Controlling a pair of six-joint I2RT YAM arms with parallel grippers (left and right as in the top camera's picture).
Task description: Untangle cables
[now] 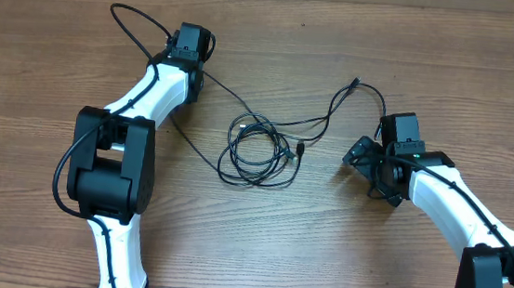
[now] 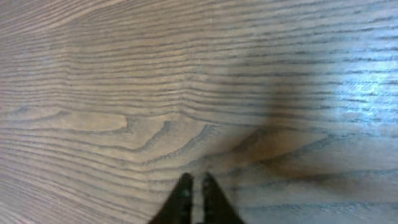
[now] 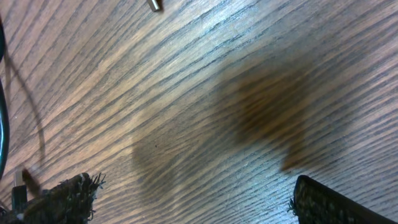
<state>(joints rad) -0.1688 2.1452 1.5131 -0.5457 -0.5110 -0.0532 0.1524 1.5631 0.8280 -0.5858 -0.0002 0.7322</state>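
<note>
At the middle of the wooden table point(image 1: 452, 49) the cables point(image 1: 256, 151) lie in a loose coil of overlapping loops, with bare wood open all round it. One strand runs from the coil toward the far left corner and passes under the wrist of the left arm point(image 1: 149, 93). Another strand climbs toward the far edge on the right and ends in a small plug point(image 1: 356, 81), near the right gripper point(image 3: 194, 186) but apart from it. A second plug point(image 1: 300, 150) lies just beside the coil on its right.

The left gripper point(image 2: 195, 182) is over the far left part of the table, its tips pinched almost together. Its wrist view shows nothing between them. From overhead the wrist housing hides whether the strand beneath is touched. The right gripper hangs right of the coil, spread wide and holding nothing.

The table's far edge can be made out, and the left wrist view is blurred. A thin dark cord curves along the left border of the right wrist view.

The cords are thin, black and limp. The tabletop is brown with strong wavy grain. The right gripper's pads point(image 3: 68, 198) look rough and frayed.
</note>
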